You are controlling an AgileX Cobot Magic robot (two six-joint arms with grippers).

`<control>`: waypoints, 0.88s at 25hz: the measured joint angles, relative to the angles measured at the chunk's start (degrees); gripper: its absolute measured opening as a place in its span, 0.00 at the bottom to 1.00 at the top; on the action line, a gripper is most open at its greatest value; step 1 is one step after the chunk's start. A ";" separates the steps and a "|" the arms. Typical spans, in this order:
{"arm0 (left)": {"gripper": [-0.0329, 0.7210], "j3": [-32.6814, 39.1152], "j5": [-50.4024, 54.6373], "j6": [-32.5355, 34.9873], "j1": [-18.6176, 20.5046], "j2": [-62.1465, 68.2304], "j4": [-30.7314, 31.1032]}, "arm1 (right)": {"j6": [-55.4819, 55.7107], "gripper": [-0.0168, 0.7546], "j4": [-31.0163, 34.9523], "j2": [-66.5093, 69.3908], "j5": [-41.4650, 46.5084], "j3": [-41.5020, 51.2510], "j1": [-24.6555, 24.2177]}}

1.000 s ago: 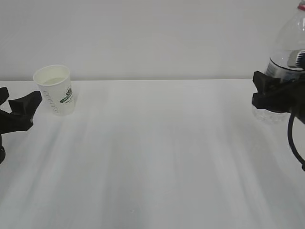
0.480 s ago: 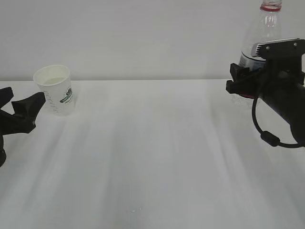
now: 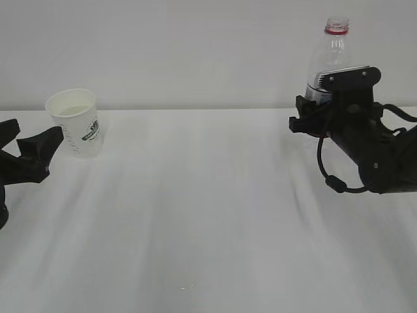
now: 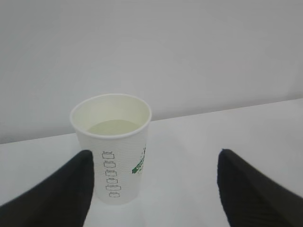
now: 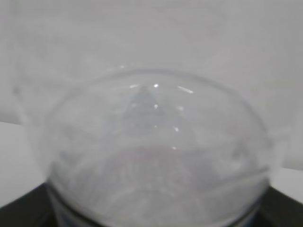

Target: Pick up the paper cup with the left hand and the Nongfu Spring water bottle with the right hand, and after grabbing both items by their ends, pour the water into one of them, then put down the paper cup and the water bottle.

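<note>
The white paper cup with green print stands upright on the table at the far left. Pale liquid, the water, lies inside the paper cup. My left gripper sits just left of the cup and is open. In the left wrist view its left finger is close beside the cup wall and its right finger stands well apart. My right gripper is shut on the lower body of the clear water bottle. The bottle is upright, with a red neck ring and no cap. The bottle fills the right wrist view; its base is hidden.
The white table runs across the whole exterior view, with a plain white wall behind it. The right arm and its black cable hang over the right part of the table.
The right gripper has carried the bottle leftward from the right edge, and the bottle now stands upright. The left gripper has crept slightly closer to the cup and is still open.
</note>
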 joint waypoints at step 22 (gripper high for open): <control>0.82 0.13 0.00 0.00 0.00 0.00 0.13 | 3.61 0.79 0.22 11.52 -9.08 -4.84 0.00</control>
